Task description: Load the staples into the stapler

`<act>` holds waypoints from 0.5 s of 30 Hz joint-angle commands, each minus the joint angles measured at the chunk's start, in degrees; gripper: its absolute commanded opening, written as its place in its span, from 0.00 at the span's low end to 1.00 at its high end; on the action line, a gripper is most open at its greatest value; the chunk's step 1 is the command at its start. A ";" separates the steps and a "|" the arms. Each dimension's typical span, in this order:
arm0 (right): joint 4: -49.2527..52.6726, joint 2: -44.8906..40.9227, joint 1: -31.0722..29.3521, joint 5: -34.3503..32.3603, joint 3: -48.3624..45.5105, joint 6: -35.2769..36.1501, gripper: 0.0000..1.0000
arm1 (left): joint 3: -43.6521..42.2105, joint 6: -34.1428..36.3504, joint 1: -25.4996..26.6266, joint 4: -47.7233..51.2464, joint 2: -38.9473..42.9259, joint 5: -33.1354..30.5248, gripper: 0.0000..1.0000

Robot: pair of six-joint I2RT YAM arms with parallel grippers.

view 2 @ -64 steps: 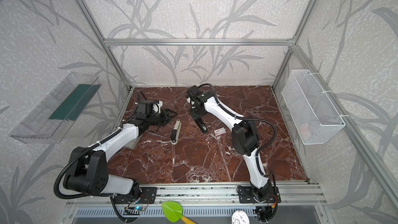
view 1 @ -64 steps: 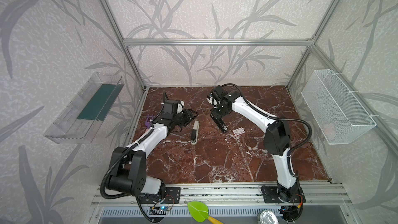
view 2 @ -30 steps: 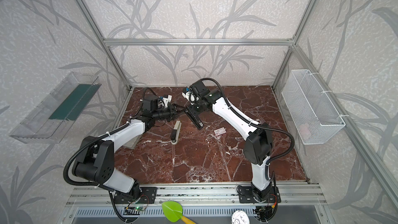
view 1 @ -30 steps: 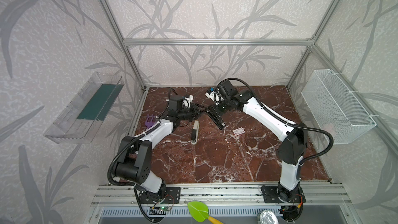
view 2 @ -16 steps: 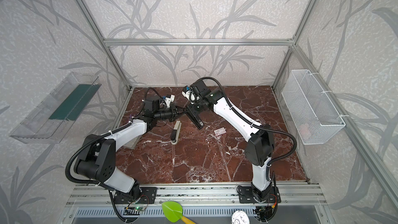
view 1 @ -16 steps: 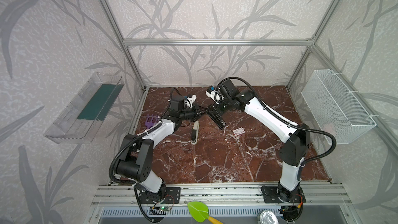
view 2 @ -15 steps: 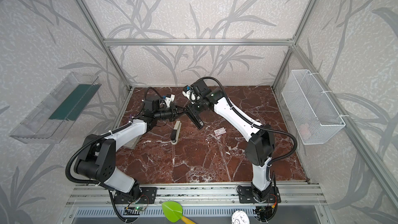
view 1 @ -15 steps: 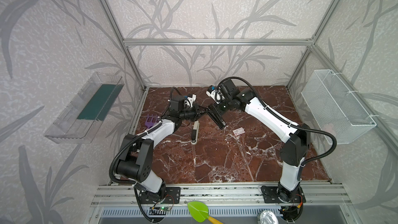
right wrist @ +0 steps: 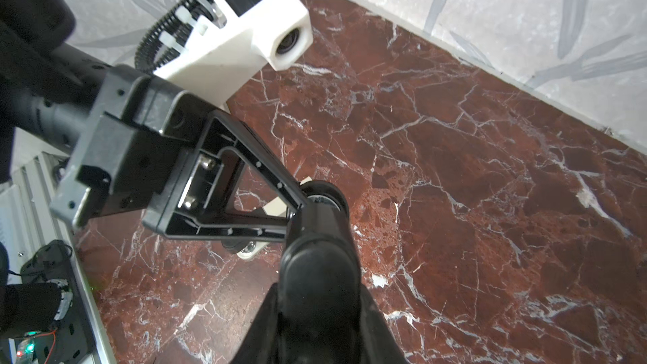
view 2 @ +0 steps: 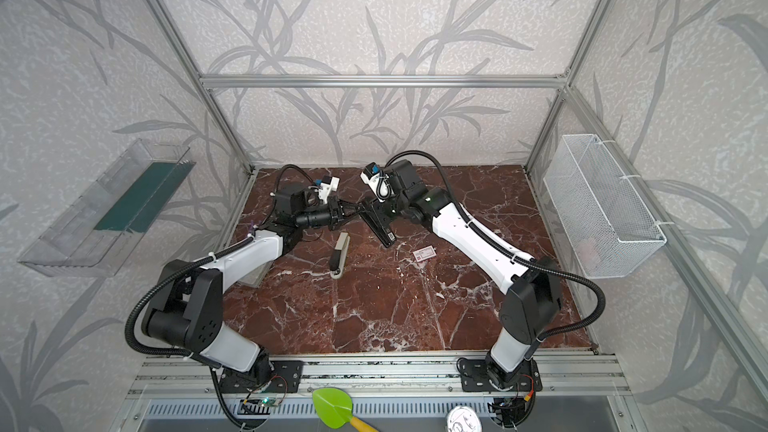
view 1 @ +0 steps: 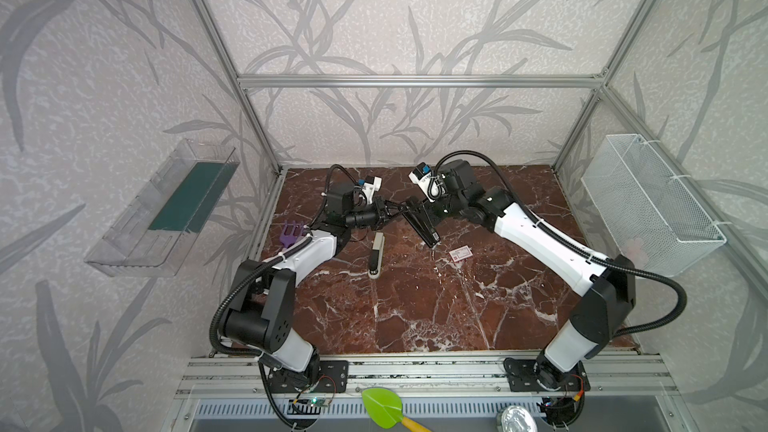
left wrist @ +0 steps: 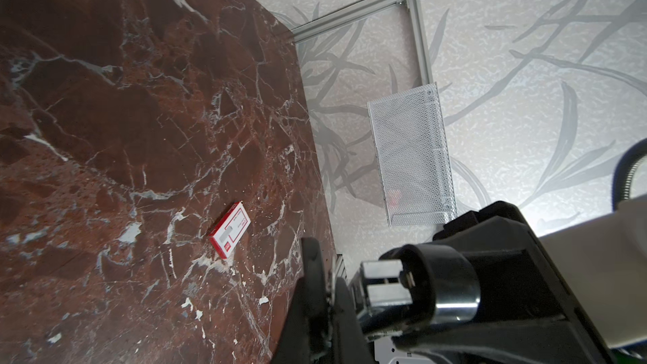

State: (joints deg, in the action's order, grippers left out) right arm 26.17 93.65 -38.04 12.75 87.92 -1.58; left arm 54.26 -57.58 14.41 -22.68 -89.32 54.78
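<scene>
The right pincer (view 1: pixel 430 211) is hard to make out, but it pinches the black stapler (view 1: pixel 422 224) and holds it up off the table (view 1: pixel 415 305). The left pincer (right wrist: pixel 298 206) is pressed together with its tips touching that stapler's end, and I cannot tell if it nips a bit of it. There are two staplers, the black one and a grey stapler (view 1: pixel 377 255) lying flat, and one box of staples (left wrist: pixel 230 231) on the table near the black stapler.
</scene>
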 commanded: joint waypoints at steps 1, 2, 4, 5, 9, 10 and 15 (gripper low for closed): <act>-10.10 -10.41 1.30 -0.26 -3.59 -1.12 0.00 | -1.35 -2.89 -4.81 3.29 0.30 -8.09 0.00; -11.60 -11.39 1.43 -0.48 -4.84 -1.35 0.00 | -1.42 -3.11 -5.13 3.27 0.46 -8.35 0.00; -13.53 -13.11 1.74 -0.73 -6.90 -1.77 0.00 | -2.13 -4.56 -6.00 1.28 0.63 -8.55 0.00; -14.54 -14.08 2.01 -0.87 -8.05 -2.17 0.00 | -2.70 -5.91 -6.67 -0.50 0.57 -8.42 0.00; -16.93 -16.61 3.04 -0.26 -10.86 -3.42 0.00 | -3.77 -9.32 -8.35 -4.61 0.26 -7.70 0.00; -17.04 -16.99 3.12 -0.24 -11.08 -3.58 0.00 | -3.60 -9.06 -8.39 -4.27 0.25 -7.68 0.00; -19.44 -19.45 3.23 -1.00 -13.51 -3.81 0.00 | -4.20 -7.98 -9.00 -3.21 1.93 -9.69 0.00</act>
State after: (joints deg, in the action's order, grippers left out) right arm 12.67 78.85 -35.88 14.06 74.35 -4.67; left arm 51.13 -66.11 6.79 -27.22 -88.29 53.08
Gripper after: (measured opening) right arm 0.294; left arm 0.076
